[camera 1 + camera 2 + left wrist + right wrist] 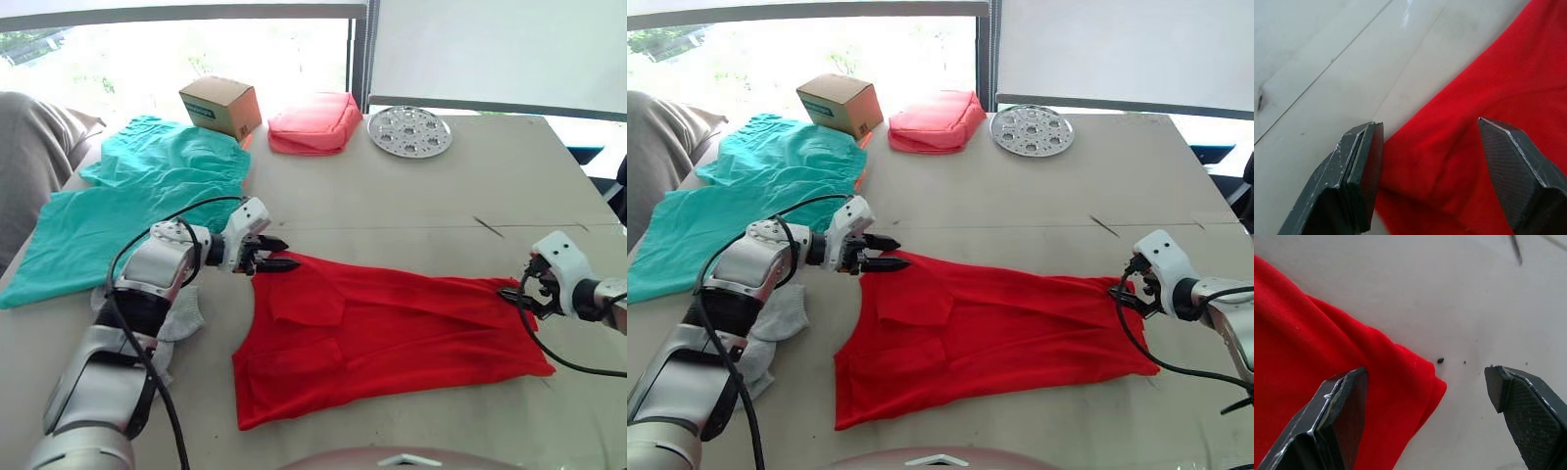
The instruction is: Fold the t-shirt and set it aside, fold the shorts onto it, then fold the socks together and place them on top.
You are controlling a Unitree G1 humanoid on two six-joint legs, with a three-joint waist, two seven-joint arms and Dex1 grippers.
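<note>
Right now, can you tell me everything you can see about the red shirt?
The t-shirt is bright red, plain soft cloth, lying flat and a bit rumpled on the near part of the table, with a fold near one end. The left end effector sits open at one far corner, its fingers either side of the cloth edge. The right end effector sits open over the opposite far corner. Neither has closed on it. Grey socks lie beside it.

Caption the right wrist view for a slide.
Open right gripper poised over a corner of the red t-shirt on the table.
</note>
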